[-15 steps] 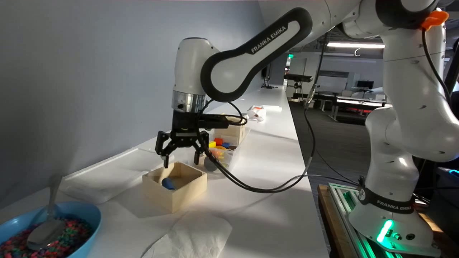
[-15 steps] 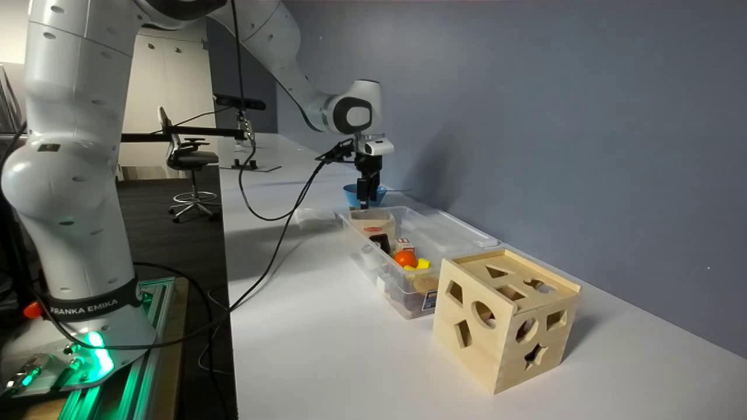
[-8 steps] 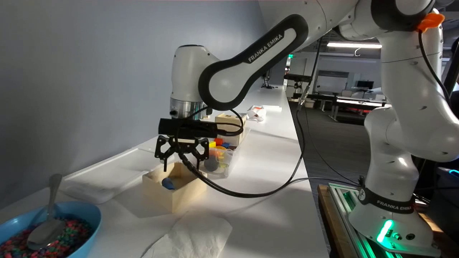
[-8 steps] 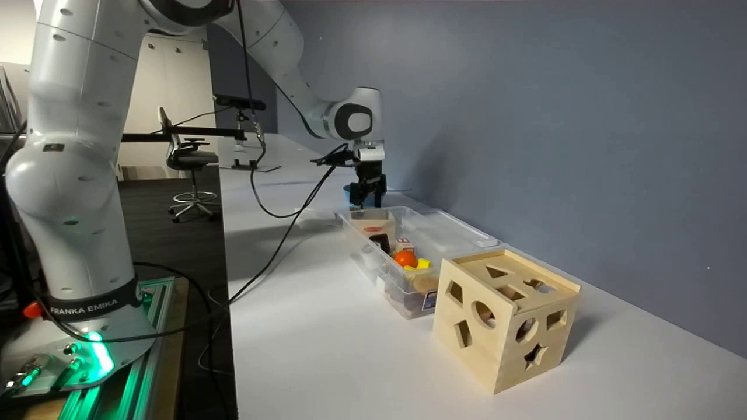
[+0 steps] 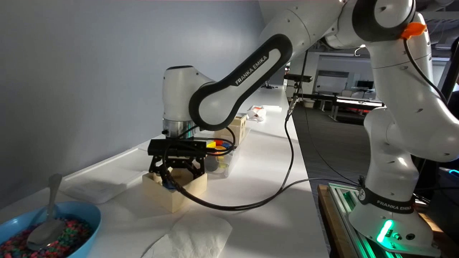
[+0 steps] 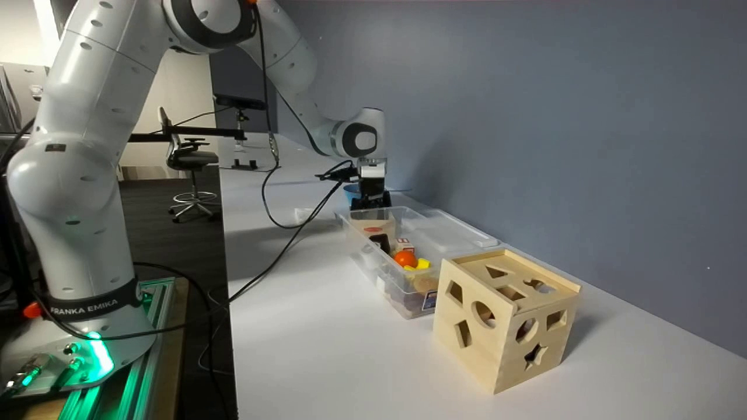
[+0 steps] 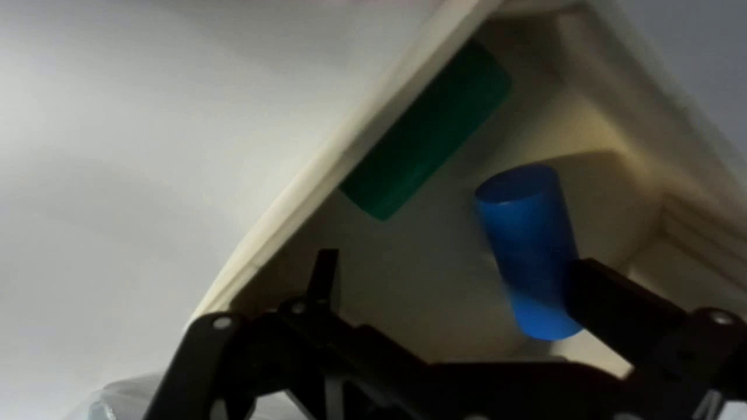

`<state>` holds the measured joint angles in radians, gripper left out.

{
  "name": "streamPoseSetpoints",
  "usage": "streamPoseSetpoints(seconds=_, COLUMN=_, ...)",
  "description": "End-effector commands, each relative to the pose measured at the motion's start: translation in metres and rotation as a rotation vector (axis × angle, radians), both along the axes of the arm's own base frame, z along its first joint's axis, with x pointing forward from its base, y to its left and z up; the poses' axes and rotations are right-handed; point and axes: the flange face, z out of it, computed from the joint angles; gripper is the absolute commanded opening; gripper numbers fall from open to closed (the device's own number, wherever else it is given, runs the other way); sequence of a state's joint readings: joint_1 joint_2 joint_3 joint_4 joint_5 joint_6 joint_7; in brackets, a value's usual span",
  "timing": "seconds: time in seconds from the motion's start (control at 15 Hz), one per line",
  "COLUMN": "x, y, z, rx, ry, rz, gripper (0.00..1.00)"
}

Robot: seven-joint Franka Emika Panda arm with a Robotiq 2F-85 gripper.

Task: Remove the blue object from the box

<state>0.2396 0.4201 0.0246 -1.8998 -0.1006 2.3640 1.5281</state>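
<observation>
The blue object point(image 7: 528, 251) is a short blue cylinder lying in the open, pale wooden box point(image 7: 324, 175). In an exterior view a bit of the blue object point(image 5: 168, 185) shows behind the arm's cable, inside the box point(image 5: 192, 189). My gripper point(image 7: 455, 266) is open, its fingers spread wide. In the wrist view the right finger overlaps the cylinder's right side; I cannot tell whether it touches. The left finger stands well apart from it. In an exterior view the gripper point(image 5: 177, 175) reaches down into the box, fingertips hidden by its walls. The gripper point(image 6: 371, 202) also shows behind a clear bin.
A green cylinder point(image 7: 429, 131) lies in the box along one wall. A clear bin point(image 6: 379, 286) of mixed items and a wooden shape-sorter cube point(image 6: 502, 326) stand nearby. A blue bowl point(image 5: 94, 222) with a spoon and a white crumpled sheet point(image 5: 200, 236) lie near the box.
The gripper has turned about its vertical axis and come down from above the box into it, staying open. The blue object has not visibly moved.
</observation>
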Motion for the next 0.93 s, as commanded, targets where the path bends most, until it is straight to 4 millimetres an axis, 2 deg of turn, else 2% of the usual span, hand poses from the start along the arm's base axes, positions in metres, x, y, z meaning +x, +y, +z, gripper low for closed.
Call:
streamPoseSetpoints(seconds=0.0, x=0.020, y=0.008, z=-0.016, rx=-0.028, ry=-0.017, rz=0.024, gripper=1.00)
streamPoseSetpoints(seconds=0.13, x=0.025, y=0.014, z=-0.015, rx=-0.026, ry=-0.016, rz=0.039, gripper=0.73)
streamPoseSetpoints(seconds=0.47, x=0.029, y=0.020, z=-0.004, rx=-0.030, ry=-0.030, rz=0.039, gripper=0.37)
streamPoseSetpoints(seconds=0.73, x=0.026, y=0.020, z=0.007, rx=-0.028, ry=-0.050, rz=0.028, gripper=0.10)
streamPoseSetpoints(seconds=0.87, x=0.022, y=0.019, z=0.019, rx=-0.021, ry=-0.066, rz=0.030, gripper=0.08)
